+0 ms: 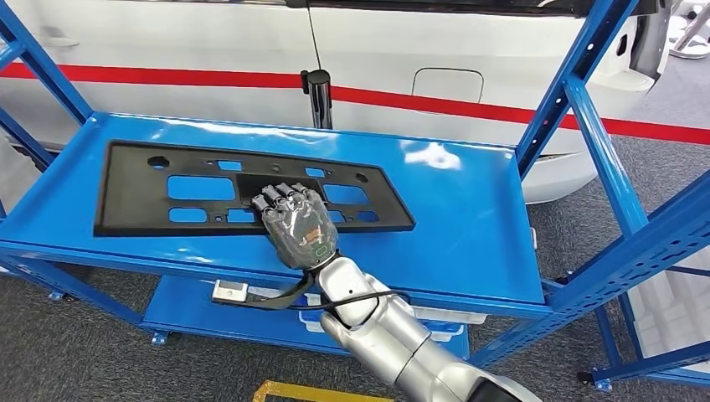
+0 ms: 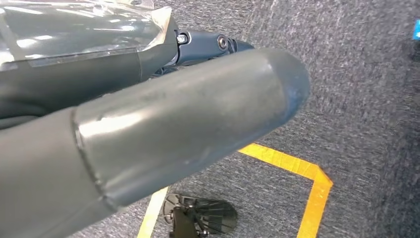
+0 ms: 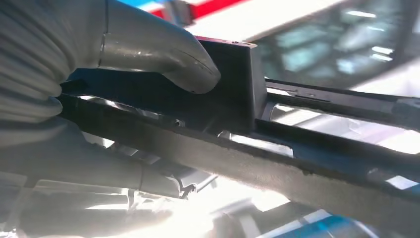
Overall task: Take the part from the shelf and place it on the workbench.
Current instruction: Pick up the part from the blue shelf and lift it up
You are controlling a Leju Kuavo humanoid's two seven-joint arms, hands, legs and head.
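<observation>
A blue metal shelf (image 1: 469, 209) stands on dark grey carpet in front of a white car body (image 1: 209, 42) with a red barrier tape strung in front of it. Held up above the shelf's glossy top tray is the part (image 1: 142, 188), a long flat black plastic panel with rectangular cut-outs and small holes, set lengthwise toward the left and middle of the tray. The right hand (image 1: 295, 224) reaches up from below on its silver arm and lies over the near edge of the part close to its middle, palm down, its dark fingers (image 1: 280, 194) side by side and curled over a raised block at the panel's centre. In the right wrist view the thick grey thumb (image 3: 163, 52) presses on the upper face of that block while other parts of the hand sit under the panel's edge, so the hand grips the part there, though the fingers below are mostly hidden. The part appears lifted off the tray in the head view. A lower tier of the shelf holds white trays. The left hand (image 2: 148, 129) hangs over the carpet above a yellow floor marking (image 2: 302, 173); whether its fingers are spread or closed cannot be told.
</observation>
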